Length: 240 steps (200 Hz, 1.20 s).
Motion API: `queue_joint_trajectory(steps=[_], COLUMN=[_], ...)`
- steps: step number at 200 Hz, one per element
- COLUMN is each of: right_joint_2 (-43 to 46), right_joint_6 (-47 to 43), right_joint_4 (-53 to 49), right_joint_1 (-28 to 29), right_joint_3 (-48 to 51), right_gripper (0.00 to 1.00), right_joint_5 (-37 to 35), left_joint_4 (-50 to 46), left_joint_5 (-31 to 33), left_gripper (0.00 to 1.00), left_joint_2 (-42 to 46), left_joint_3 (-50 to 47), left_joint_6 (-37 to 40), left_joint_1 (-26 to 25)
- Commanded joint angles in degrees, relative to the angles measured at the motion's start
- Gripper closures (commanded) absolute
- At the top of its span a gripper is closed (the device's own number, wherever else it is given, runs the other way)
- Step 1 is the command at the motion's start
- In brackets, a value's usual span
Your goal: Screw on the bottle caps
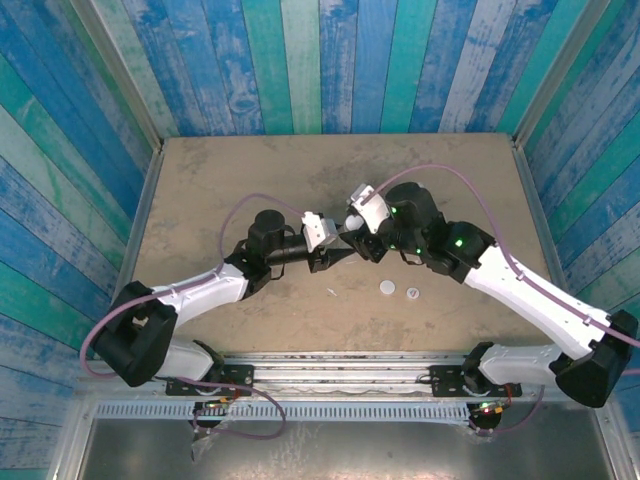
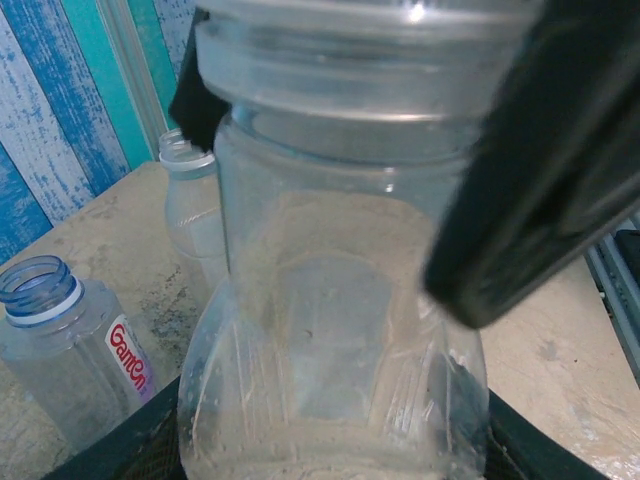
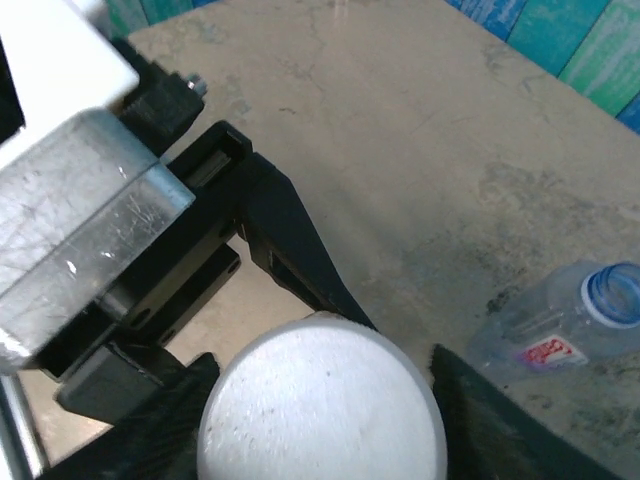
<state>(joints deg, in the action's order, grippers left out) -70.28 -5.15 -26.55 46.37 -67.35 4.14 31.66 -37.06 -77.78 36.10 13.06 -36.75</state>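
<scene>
Held bottle (image 2: pixel 330 330) base cut off

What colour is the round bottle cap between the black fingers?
The cap is white, seen best in the right wrist view.

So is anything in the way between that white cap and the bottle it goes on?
Nothing visible. The white cap already sits on the neck of the clear bottle that the left gripper holds, with the right gripper straddling the cap.

Cap (image 3: pixel 322 400) atop bottle (image 2: pixel 330 330), two caps (image 1: pixel 387 288) on table (image 1: pixel 230 180) (nearer, right)
</scene>
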Motion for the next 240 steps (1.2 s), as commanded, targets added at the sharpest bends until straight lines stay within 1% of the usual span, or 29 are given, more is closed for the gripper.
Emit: queue_joint_trajectory(steps=[1, 21, 34, 46, 75, 94, 100, 119, 135, 151, 161, 172, 191, 203, 207, 211, 220, 240], right_joint_2=[0.4, 0.7, 0.9, 1.0, 1.4, 1.6, 1.6, 1.4, 1.5, 1.5, 1.6, 1.7, 2.4, 3.4, 3.7, 4.0, 4.8, 5.5], right_joint_6=[-0.7, -0.3, 0.0, 0.4, 1.5, 2.1, 2.3, 2.4, 2.2, 2.2, 1.9, 1.4, -0.5, -3.3, -4.3, -5.9, -8.3, -11.6], right_joint_4=[1.0, 1.1, 1.2, 1.4, 3.1, 4.7, 5.0, 4.9, 4.8, 4.6, 4.4, 4.0, 3.1, 1.7, 1.1, -0.1, -1.8, -5.0], right_joint_1=[-0.1, -0.1, -0.1, -0.2, -0.1, -0.2, -0.2, -0.2, -0.2, -0.3, -0.2, -0.2, -0.2, -0.3, -0.5, -0.8, -1.7, -5.0], right_joint_3=[-1.5, -1.2, -1.0, -1.1, -1.2, -1.1, -1.1, -1.2, -1.0, -0.9, -1.0, -1.2, -1.6, -1.7, -1.9, -2.1, -2.3, -4.0], right_gripper=[0.53, 0.62, 0.67, 0.68, 0.68, 0.68, 0.68, 0.68, 0.67, 0.66, 0.64, 0.58, 0.38, 0.28, 0.27, 0.23, 0.19, 0.18], right_joint_5=[1.4, 2.5, 3.3, 4.0, 5.6, 7.2, 7.5, 7.4, 7.4, 7.3, 7.2, 7.1, 7.9, 9.6, 10.3, 11.5, 13.7, 19.6], left_joint_4=[-0.4, 0.4, 1.3, 2.6, 5.1, 6.2, 6.2, 5.5, 4.8, 4.7, 4.8, 5.0, 5.7, 5.8, 5.7, 5.4, 4.7, 2.6], left_joint_5=[-1.4, -1.4, -1.4, -1.2, -1.8, -2.1, -2.2, -2.2, -1.7, -1.4, -1.1, -1.2, -1.1, -1.2, -1.3, -1.6, -2.3, -3.9], left_gripper=[0.47, 0.46, 0.43, 0.35, 0.24, 0.23, 0.25, 0.37, 0.42, 0.44, 0.46, 0.48, 0.50, 0.50, 0.50, 0.50, 0.50, 0.50], left_joint_2=[3.1, 3.1, 3.1, 2.9, 2.2, 1.8, 1.7, 1.7, 2.0, 2.4, 2.6, 2.9, 3.1, 3.1, 3.2, 3.2, 3.3, 4.1], left_joint_3=[1.1, 0.8, 0.6, 0.3, 0.0, -0.1, 0.0, 0.1, 0.0, -0.4, -0.6, -0.8, -1.1, -1.1, -1.1, -1.0, -0.7, 0.0], left_joint_6=[0.0, -0.5, -1.0, -1.7, -3.7, -4.5, -4.5, -4.5, -4.6, -4.6, -4.8, -4.9, -5.2, -5.3, -5.3, -5.3, -5.0, -4.5], left_joint_1=[0.0, 0.0, 0.0, 0.0, 0.0, 0.0, 0.0, 0.0, 0.0, 0.0, 0.0, 0.0, 0.1, 0.0, 0.0, 0.0, 0.0, 0.1])
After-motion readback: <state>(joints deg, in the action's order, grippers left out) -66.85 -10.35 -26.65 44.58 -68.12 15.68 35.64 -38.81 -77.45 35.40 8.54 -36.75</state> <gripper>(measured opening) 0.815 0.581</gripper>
